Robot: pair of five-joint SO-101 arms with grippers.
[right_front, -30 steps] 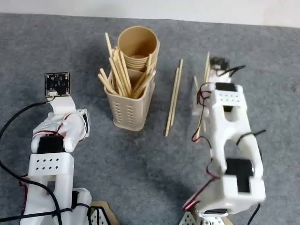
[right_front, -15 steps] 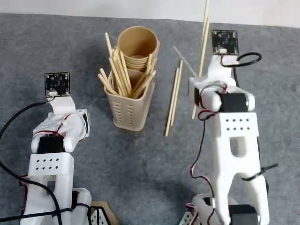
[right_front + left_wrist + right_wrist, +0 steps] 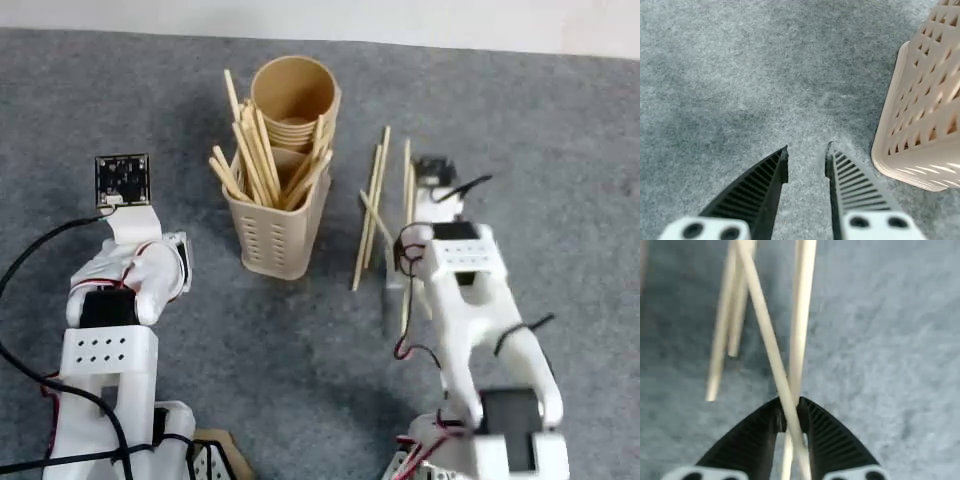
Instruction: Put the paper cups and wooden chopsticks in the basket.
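Note:
The beige perforated basket (image 3: 275,230) stands at the back middle of the mat, with stacked paper cups (image 3: 293,95) and several wooden chopsticks (image 3: 255,160) in it. A loose pair of chopsticks (image 3: 362,255) lies on the mat to its right. My right gripper (image 3: 408,225) is just right of that pair, shut on three crossed chopsticks (image 3: 407,165). In the right wrist view the gripper (image 3: 790,410) pinches the crossed chopsticks (image 3: 802,300), with the loose pair (image 3: 725,340) beyond. My left gripper (image 3: 806,150) is open above bare mat, beside the basket (image 3: 925,115).
Grey carpet-like mat (image 3: 560,130) covers the table. The left arm (image 3: 125,275) sits left of the basket. Black and red cables (image 3: 420,250) hang off the right arm. Open mat lies in front of the basket and at the far right.
The right arm rose with three chopsticks, then came back down and left beside the loose pair; the held sticks now cross. The left arm has not moved.

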